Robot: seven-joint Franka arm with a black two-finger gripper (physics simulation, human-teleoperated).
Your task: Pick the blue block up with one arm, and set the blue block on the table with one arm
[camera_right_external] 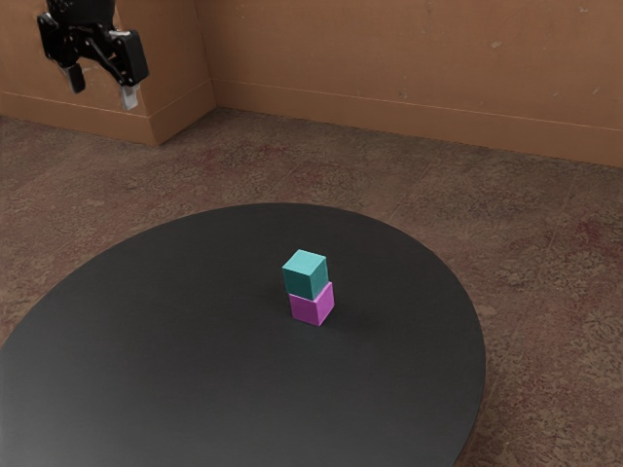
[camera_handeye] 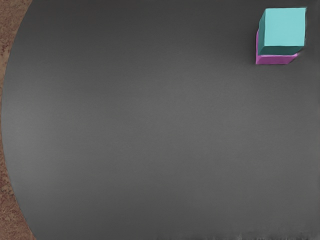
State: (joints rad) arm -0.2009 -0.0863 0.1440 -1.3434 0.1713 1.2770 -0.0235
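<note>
While two cubes stand stacked on a round black table (camera_right_external: pixel 185 350), the blue block (camera_right_external: pixel 306 275) is the upper piece.
Blue block: pale turquoise top, darker teal sides, plain faces, square edges; seated upright on a magenta block (camera_right_external: pixel 311 307), touching it. Gripper (camera_right_external: pixel 103 88): black, released, fingers spread apart, raised well apart from the stack, at the exterior view's upper left.
</note>
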